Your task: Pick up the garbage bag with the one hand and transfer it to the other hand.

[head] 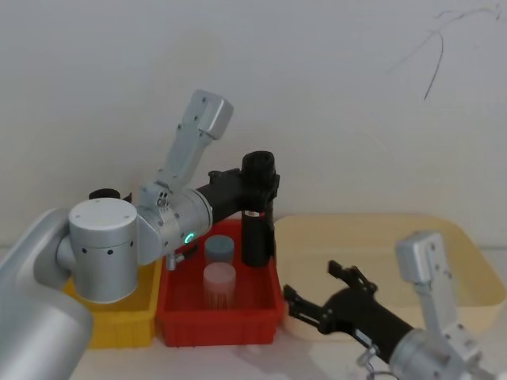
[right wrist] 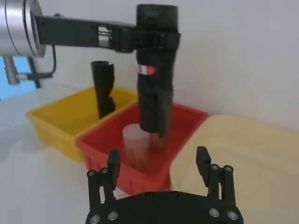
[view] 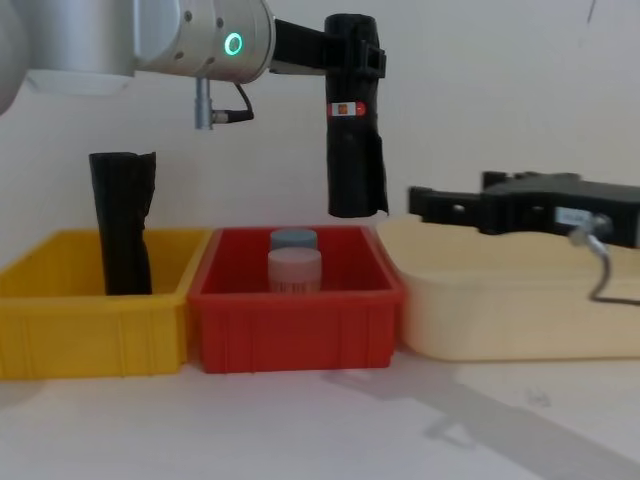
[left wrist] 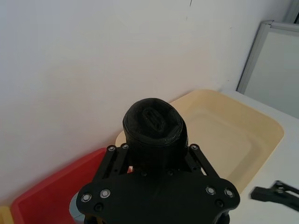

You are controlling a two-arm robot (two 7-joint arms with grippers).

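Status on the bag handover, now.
Left claw shut on garbage bag, upper part. Bag upright, just above red bin. Right claw open by cream tray, apart from bag. Nothing in the gap.

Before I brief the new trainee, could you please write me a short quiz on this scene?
1. True or false: the left gripper holds the bag near its top, above the red bin.
2. Pick one: the right gripper is A) shut on the bag, B) open, apart from the bag, over the cream tray, C) inside the red bin.
3. Fill in: the unlabelled black roll stands in the ___ bin.

Key: 1 true; 2 B; 3 yellow bin.
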